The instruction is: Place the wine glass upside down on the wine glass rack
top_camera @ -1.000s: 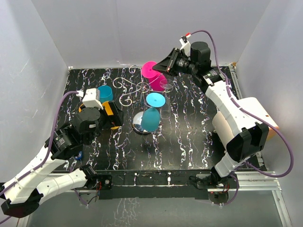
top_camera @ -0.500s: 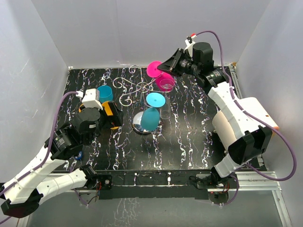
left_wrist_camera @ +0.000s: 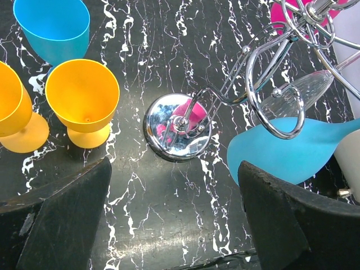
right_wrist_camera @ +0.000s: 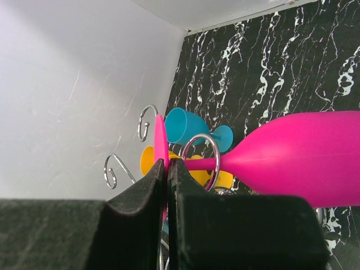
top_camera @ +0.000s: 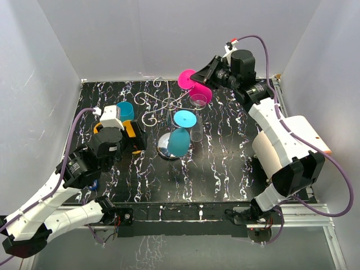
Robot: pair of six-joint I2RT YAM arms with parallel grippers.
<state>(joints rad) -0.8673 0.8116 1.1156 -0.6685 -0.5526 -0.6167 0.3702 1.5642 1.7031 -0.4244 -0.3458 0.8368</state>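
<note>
Over the left side of the counter point(top_camera: 225, 169) the left pincer point(left_wrist_camera: 173, 164) hovers with fingers spread apart, the wine glass rack point(left_wrist_camera: 177, 128) stands mid-counter toward the far edge, and near that edge, just right, the right pincer point(right_wrist_camera: 167, 169) is clamped on the foot of the sideways-tipped pink wine glass point(right_wrist_camera: 304, 157).

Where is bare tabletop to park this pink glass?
Bare: the stretch between the rack and the right arm, and the near strip before the chrome base. Crowded: left rear, around the yellow glasses and standing blue glass.
</note>
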